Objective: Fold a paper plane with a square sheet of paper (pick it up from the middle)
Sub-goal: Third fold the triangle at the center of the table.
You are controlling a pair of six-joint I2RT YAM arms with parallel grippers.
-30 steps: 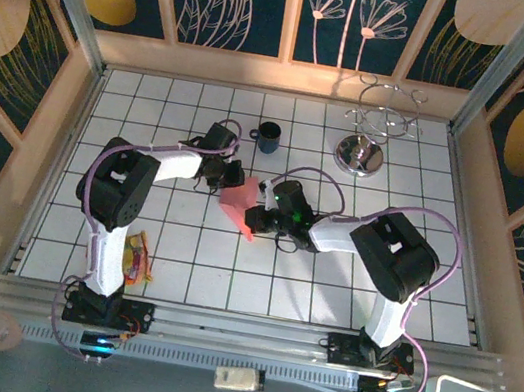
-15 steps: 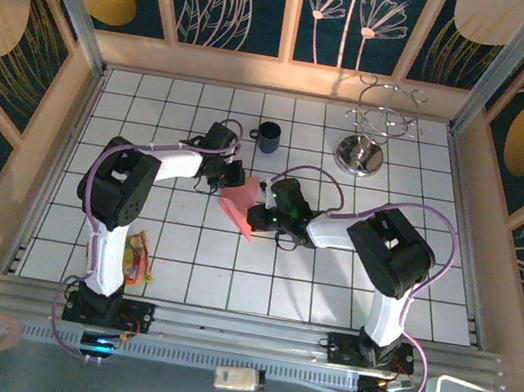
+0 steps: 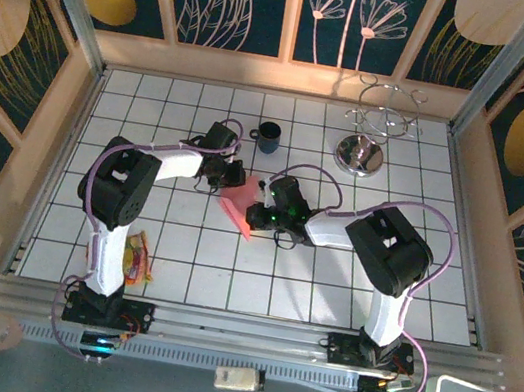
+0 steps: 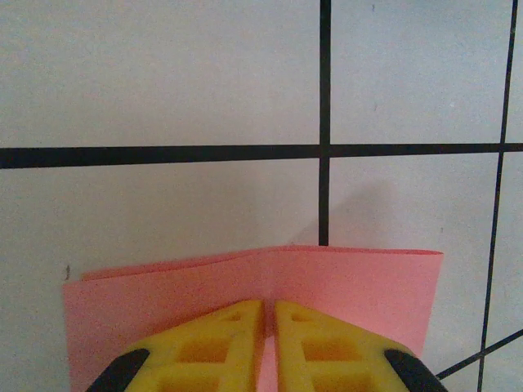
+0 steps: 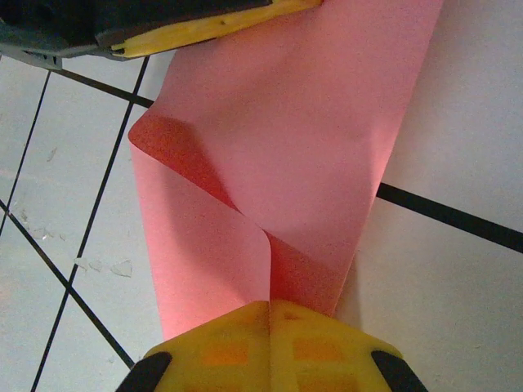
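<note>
A pink-red sheet of paper point(image 3: 237, 204) lies folded on the white tiled table point(image 3: 179, 263), stretched between both grippers. My left gripper point(image 3: 227, 180) is shut on its far edge. In the left wrist view the yellow fingers point(image 4: 221, 343) pinch a raised crease of the paper point(image 4: 359, 286) at the gripper point(image 4: 269, 304). My right gripper point(image 3: 256, 215) is shut on the near end. In the right wrist view the paper point(image 5: 286, 131) curls and twists into a fold that runs into the closed gripper point(image 5: 269, 304). The left gripper's yellow finger point(image 5: 204, 28) shows at the top.
A dark mug point(image 3: 268, 136) stands just behind the left gripper. A metal cup stand point(image 3: 361, 153) is at the back right. A colourful packet point(image 3: 136, 257) lies by the left arm's base. Wooden walls ring the table.
The right gripper has crept a little left toward the left gripper, and the paper between them has bunched narrower. The left arm has stayed put.
</note>
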